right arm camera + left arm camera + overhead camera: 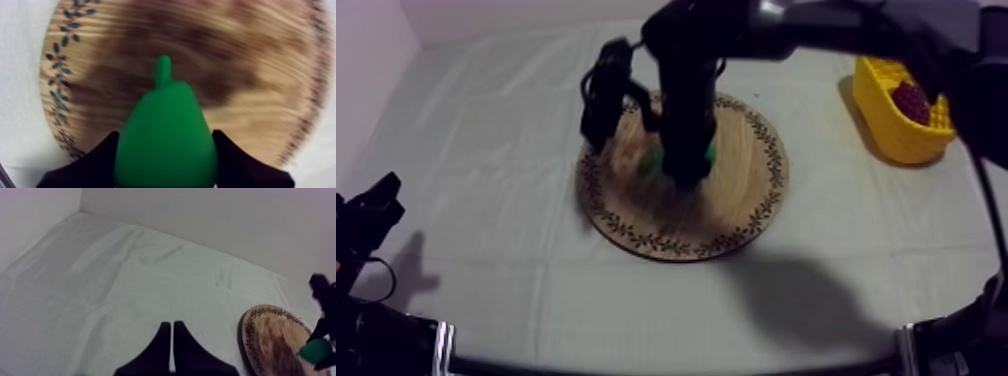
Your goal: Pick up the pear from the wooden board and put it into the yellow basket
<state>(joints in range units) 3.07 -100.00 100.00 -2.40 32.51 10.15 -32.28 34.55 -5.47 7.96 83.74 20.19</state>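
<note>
right gripper [166, 150]: two black fingers [97, 160] closed on the broad lower body of the green pear [167, 132], one on each flank, stem pointing away from the wrist. the grip sits at the widest part, probably so the smooth tapering toy cannot slide out when raised.

top view: right gripper [688, 168] comes straight down at frame centre, the arm entering from the upper right. green of the pear [711, 154] shows on either side of the fingers. the pear is over the middle of the round wooden board [636, 215]; whether it rests on the wood or hangs just clear cannot be told.

left wrist view: right gripper [322, 338] is at the board [270, 338] with the pear [315, 350] between its fingers.

judgement: this is the grasp or the start of the lift. the carry to the basket is not yet done.

yellow basket [881, 112]: upper right of the frame, well apart from the board, open side up. a dark red knobbly fruit [911, 100] lies inside, possibly the grapes, not certain. the pear would need to go in beside it.

left gripper [172, 348]: fingers together as a narrow wedge, holding nothing, over bare grey-white cloth [125, 278]. in the top view the left gripper [371, 205] sits at the lower left edge, parked clear of the other arm's likely path.

writing: none readable. the board's rim [62, 75] carries a ring of leaf sprigs, no letters, no brand mark on the basket or the arms.
</note>
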